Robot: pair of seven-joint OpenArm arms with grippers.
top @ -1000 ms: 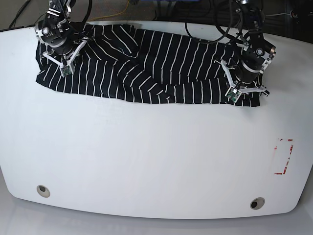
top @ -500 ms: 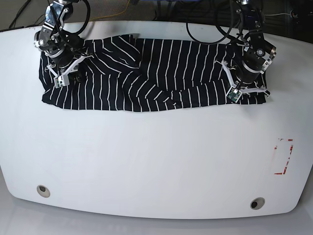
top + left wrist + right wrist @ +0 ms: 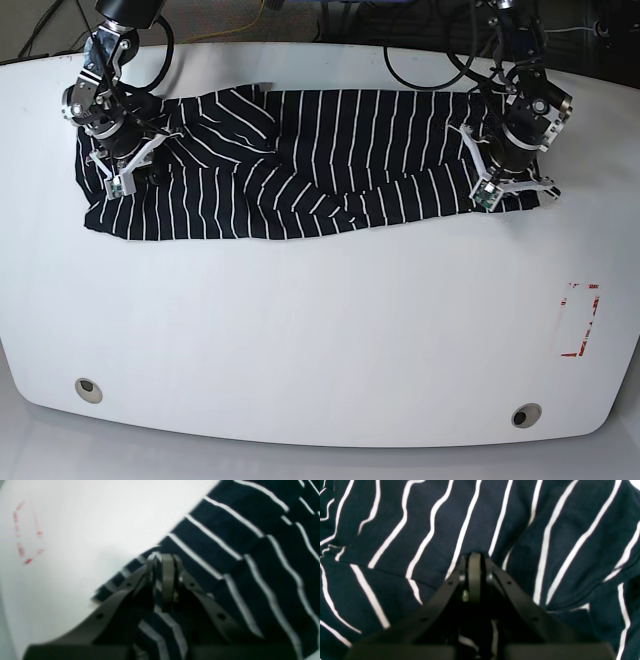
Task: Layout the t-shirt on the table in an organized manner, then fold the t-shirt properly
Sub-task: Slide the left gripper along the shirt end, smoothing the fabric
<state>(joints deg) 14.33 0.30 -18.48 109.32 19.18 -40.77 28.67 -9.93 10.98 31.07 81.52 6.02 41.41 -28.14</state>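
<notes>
The near half of the tabletop (image 3: 300, 340) lies bare except for a red-marked rectangle (image 3: 580, 320) by one edge. Along the far edge the t-shirt (image 3: 310, 165) stretches sideways, rumpled. The right gripper is clamped tight on one end, apparently pinching fabric; the left is shut above the other end, empty.

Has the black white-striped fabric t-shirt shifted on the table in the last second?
Yes. The black white-striped fabric t-shirt has stayed about as wide, but its near-left corner has dropped closer to the small round grommet on the white table.
</notes>
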